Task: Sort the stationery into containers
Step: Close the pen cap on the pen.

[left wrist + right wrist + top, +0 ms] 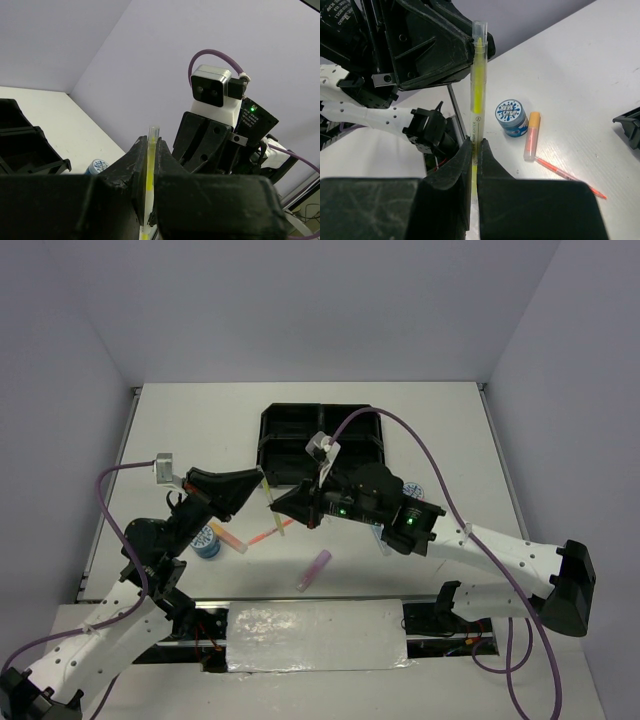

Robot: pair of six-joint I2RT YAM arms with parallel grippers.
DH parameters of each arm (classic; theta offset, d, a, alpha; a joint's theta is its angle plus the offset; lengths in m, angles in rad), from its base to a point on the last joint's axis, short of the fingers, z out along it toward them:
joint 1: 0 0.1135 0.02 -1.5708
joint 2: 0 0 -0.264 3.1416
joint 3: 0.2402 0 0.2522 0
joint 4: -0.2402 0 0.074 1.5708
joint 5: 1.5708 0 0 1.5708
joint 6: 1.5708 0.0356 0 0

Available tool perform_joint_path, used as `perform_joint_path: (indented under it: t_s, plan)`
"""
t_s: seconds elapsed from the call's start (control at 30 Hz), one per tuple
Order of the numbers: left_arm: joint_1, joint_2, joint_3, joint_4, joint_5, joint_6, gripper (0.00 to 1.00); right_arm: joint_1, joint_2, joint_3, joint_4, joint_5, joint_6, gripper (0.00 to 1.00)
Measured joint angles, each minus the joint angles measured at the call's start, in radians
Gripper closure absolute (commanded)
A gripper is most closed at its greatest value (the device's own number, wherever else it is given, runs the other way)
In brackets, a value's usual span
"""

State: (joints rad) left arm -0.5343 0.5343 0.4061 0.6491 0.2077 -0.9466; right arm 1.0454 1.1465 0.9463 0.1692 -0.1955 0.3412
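Handing over the yellow pen point(476, 100) seems the step: left jaws and right jaws both clench it aloft, just beside the near edge of the black tray point(265, 435); one should release before the other pulls.

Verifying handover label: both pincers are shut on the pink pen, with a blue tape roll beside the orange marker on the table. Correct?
No: the pen in the left pincer and right pincer is yellow, not pink; the right wrist view shows it. Rest stands.
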Motion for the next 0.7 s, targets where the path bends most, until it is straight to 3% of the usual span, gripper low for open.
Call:
perform_joint_path:
  t_s: [0.7]
  plan:
    - [-0.048, 0.012, -0.021, 0.088, -0.111, 0.001, 1.00, -0.038, 0.026, 0.096, -0.089, -0.055, 0.067, 1.00]
